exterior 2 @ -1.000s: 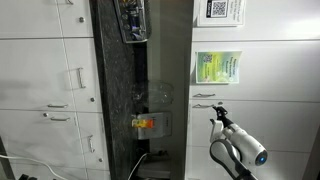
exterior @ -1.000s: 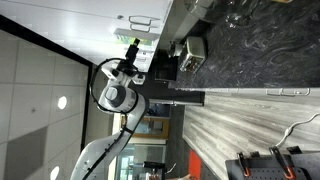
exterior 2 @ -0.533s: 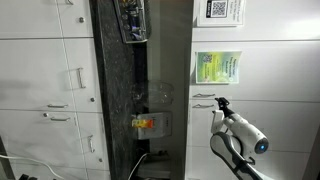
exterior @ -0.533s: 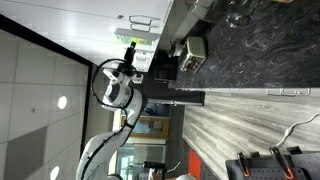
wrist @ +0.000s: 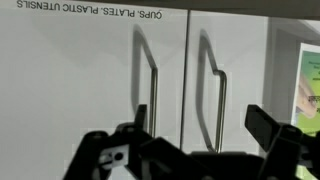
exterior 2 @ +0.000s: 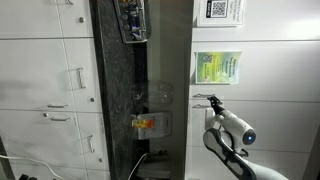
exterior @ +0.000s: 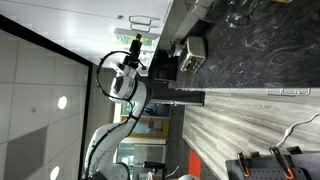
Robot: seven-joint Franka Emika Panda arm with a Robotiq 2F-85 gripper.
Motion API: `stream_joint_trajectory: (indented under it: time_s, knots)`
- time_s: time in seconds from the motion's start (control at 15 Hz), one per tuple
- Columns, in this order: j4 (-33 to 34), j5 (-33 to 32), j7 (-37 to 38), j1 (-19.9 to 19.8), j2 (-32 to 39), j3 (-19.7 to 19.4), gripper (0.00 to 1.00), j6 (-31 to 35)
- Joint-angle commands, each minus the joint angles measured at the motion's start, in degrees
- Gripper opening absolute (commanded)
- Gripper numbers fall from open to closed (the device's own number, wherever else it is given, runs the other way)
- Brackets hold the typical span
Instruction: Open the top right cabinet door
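Note:
In the wrist view two light grey-white cabinet doors meet at a seam, each with a slim silver bar handle. The cabinet door (wrist: 245,60) right of the seam has its handle (wrist: 221,110) between my open fingers. My gripper (wrist: 200,120) is open and empty, close in front of the handles and not touching them. In an exterior view the gripper (exterior 2: 212,100) sits just off the paired handles (exterior 2: 203,96) of the white doors. The arm (exterior: 125,75) also shows in an exterior view, with the gripper (exterior: 133,45) pointing at the cabinet.
A label strip (wrist: 95,10) runs along the door edge. A green notice (exterior 2: 216,67) and a QR sign (exterior 2: 220,10) hang on neighbouring doors. A dark marbled counter (exterior 2: 120,100) holds a container (exterior 2: 133,20) and an orange item (exterior 2: 144,123). A wood-grain floor (exterior: 240,125) borders it.
The arm has moved closer to the cabinet doors, bringing the open gripper up to the paired handles. The doors stay shut.

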Motion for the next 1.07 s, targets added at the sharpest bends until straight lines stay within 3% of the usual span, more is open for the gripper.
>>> stream_joint_trajectory:
  time_s: [0.0,0.47,0.73,0.8,0.93,1.0]
  knots:
    - [0.1,0.0,0.0,-0.95,-0.14,0.79,1.0,0.0]
    - [3.09,1.51,0.11,-3.75,-0.32,3.78,1.0,-1.79]
    - [6.2,1.99,-3.04,-5.56,2.88,8.38,1.0,-7.56]
    - [5.66,10.44,-10.39,-5.75,1.29,8.69,1.0,-8.06]
    - [6.74,18.57,-17.29,-8.16,-0.16,10.62,1.0,-9.57]
    - [8.49,13.98,-14.68,-9.93,2.12,12.98,1.0,-11.69]
